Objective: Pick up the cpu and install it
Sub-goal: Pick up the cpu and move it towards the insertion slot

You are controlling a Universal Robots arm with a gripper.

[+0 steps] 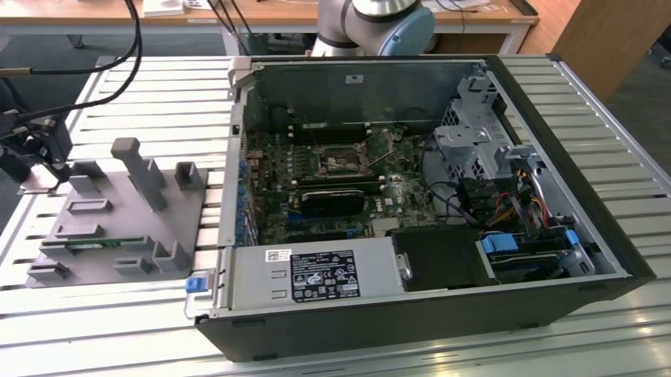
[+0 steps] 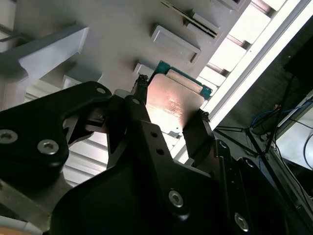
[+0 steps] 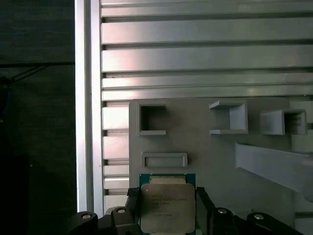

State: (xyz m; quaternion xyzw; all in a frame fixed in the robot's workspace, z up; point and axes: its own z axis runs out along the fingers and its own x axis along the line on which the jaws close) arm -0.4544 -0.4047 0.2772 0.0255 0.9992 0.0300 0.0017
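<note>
Black gripper (image 3: 167, 201) closes on the cpu (image 3: 167, 208), one finger (image 3: 133, 200) against each of two opposite edges of the chip; in the second wrist view the gripper (image 2: 171, 103) frames the cpu (image 2: 178, 98) the same way, and the silver-grey lid catches warm light above a thin green rim. The chip hangs at the edge of a grey fixture plate (image 3: 215, 147), clear of it. Just past the chip lies a shallow rectangular pocket (image 3: 164, 160); farther on stand three open square holders (image 3: 151, 120), and a slanted grey post (image 3: 269, 164) crosses beside them. The plate lies on a slatted aluminium table (image 3: 195, 54).

In the exterior view the arm's dark wrist hardware (image 1: 27, 149) hangs at the exterior view's left edge, over the fixture plate's (image 1: 105, 228) corner, with black cables (image 1: 128, 47) trailing up from it; a green memory stick (image 1: 100, 245) lies in a slot near the plate's front. Well apart, toward the exterior view's right, an opened computer case (image 1: 618, 236) lies on its side on the table (image 1: 157, 102); its motherboard (image 1: 314, 196) faces up, with the metal-framed cpu socket (image 1: 343, 159) near its middle and the power supply (image 1: 314, 275) at the near side. The arm's pale blue base joint (image 1: 378, 23) rises behind the case.
</note>
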